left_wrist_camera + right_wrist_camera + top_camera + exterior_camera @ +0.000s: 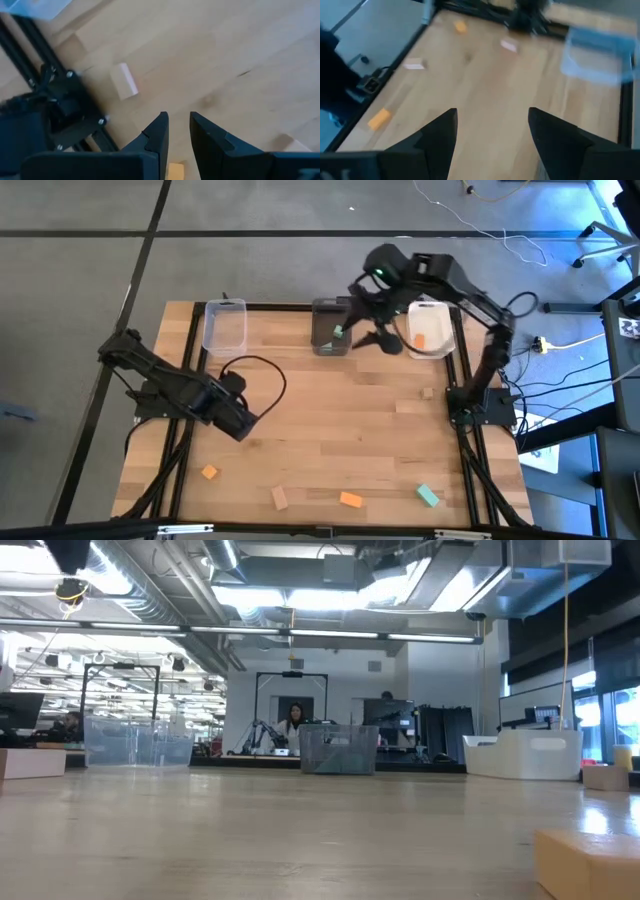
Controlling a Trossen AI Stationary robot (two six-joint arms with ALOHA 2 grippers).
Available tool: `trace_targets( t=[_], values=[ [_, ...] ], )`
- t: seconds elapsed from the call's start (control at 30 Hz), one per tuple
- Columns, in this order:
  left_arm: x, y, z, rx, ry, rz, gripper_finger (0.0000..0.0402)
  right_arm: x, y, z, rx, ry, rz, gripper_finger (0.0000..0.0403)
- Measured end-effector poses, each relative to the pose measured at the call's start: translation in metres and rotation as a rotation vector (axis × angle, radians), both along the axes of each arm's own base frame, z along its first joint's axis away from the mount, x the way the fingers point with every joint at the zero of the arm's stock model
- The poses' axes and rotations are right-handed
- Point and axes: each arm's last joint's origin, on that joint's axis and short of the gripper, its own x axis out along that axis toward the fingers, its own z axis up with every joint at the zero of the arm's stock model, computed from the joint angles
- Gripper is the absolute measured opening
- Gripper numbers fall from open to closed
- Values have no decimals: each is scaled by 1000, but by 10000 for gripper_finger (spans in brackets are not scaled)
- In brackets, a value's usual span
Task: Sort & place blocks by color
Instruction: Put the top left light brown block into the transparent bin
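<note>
My right gripper (368,330) (492,117) is open and raised by the far edge, between the grey bin (330,325) and the white bin (430,330). A teal block (338,333) lies in the grey bin and an orange block (420,340) in the white one. My left gripper (245,425) (179,132) hangs over the table's left-middle, open by a narrow gap and holding nothing. Loose on the table lie an orange block (209,472), a tan block (280,498), another orange block (350,500), a teal block (428,496) and a small tan block (427,392).
A clear bin (225,325) stands at the far left beside the grey one. All three bins line the far edge. A black cable (265,370) loops over the wood near the left arm. The right arm's base (480,405) is at the right edge. Bare wood lies mid-table.
</note>
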Motion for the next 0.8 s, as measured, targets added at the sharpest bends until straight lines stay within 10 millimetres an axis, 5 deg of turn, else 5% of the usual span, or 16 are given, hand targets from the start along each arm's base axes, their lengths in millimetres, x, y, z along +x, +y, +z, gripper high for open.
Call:
trace_targets(
  t=[0.27,0.47,0.8],
  values=[
    [-3,1,-21,19,75,49,69,-33,40,14,-125,6,212,245],
    [-3,1,-22,25,78,39,69,-35,43,12,20,57,197,245],
    [-10,-1,-17,24,51,19,69,-19,34,-22,-35,243,14,245]
  ],
)
